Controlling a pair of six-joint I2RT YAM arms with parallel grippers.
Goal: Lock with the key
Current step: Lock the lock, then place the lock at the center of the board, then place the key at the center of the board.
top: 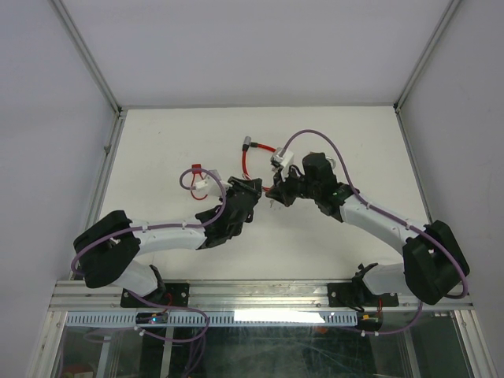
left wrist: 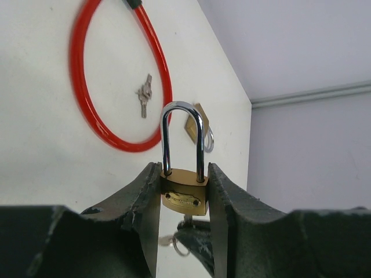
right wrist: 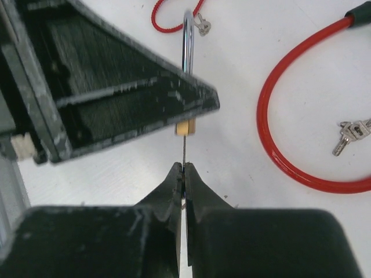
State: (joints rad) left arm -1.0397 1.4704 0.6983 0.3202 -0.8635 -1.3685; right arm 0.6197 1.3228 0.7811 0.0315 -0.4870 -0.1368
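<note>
Fingers (left wrist: 139, 214) of the left gripper (left wrist: 184, 174) fill the bottom of the left wrist view, clamped on the brass body of the padlock (left wrist: 184, 198) from both sides. Shackle (left wrist: 184, 106) points away from the camera, and both legs look seated in the body. That hold leaves the underside free for the other arm. Key (left wrist: 186, 220) pokes out below the body, with its ring (left wrist: 175, 242) beside it. Behind it a red cable (left wrist: 81, 87) loops on the table (left wrist: 35, 162) with spare keys (left wrist: 144, 98) inside the loop. A second padlock (left wrist: 196, 124) lies just past the shackle. None of it touches ours.

Right wrist view: right gripper (right wrist: 184, 174) is pinched tight on the key, blade edge-on and running straight up to the lock's base. We read that as deliberate, since it puts the twist axis in line with the wrist. One left finger crosses the frame as a big dark wedge and hides most of the body, so we cannot tell how deep the key sits. A thin red cord (right wrist: 165, 17) with a key bunch (right wrist: 203, 25) lies at the top, well apart.

Top view: both grippers meet nose to nose mid-table, with the lock between them. The cable lies just behind, and a white block (top: 282, 157) sits on the right wrist.

Our read: key is at or in the keyway and the turn is not yet done. One risk: the body could slip in the left grip under torque.
</note>
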